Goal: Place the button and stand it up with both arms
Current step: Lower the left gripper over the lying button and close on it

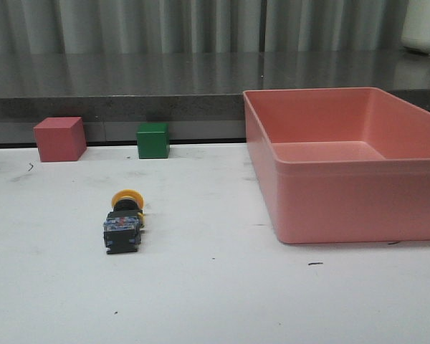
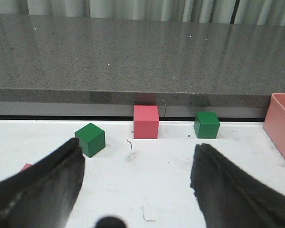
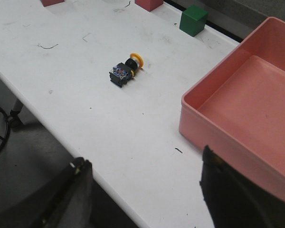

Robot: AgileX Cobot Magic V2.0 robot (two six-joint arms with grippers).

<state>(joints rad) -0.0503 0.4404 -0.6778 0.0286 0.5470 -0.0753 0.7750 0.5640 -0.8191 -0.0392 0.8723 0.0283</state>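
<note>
Front view: the button (image 1: 124,222) lies on its side on the white table (image 1: 215,301), yellow cap pointing away from the camera toward the back edge, black-and-blue base nearest the viewer. It sits left of centre, well apart from the large pink bin (image 1: 351,172) standing empty on the right. A red cube (image 1: 59,139) and a green cube (image 1: 153,140) stand along the back edge of the table, in front of a dark stone counter (image 1: 129,86). Neither arm shows here. No writing or brand can be read on anything.

Left wrist view: the left gripper (image 2: 137,190) hangs above the table with its two black fingers (image 2: 42,190) spread wide and nothing between them. Beyond them stand a second green cube (image 2: 90,139), the red cube (image 2: 146,122) and the first green cube (image 2: 206,125), with a corner of the pink bin (image 2: 282,123) at the edge. The button is out of this picture.

Right wrist view: the right gripper (image 3: 142,194) is held high over the near table edge, fingers (image 3: 228,194) wide apart and empty. The button (image 3: 126,70) lies on the table well away from it, near the pink bin (image 3: 237,118) but not touching.
</note>
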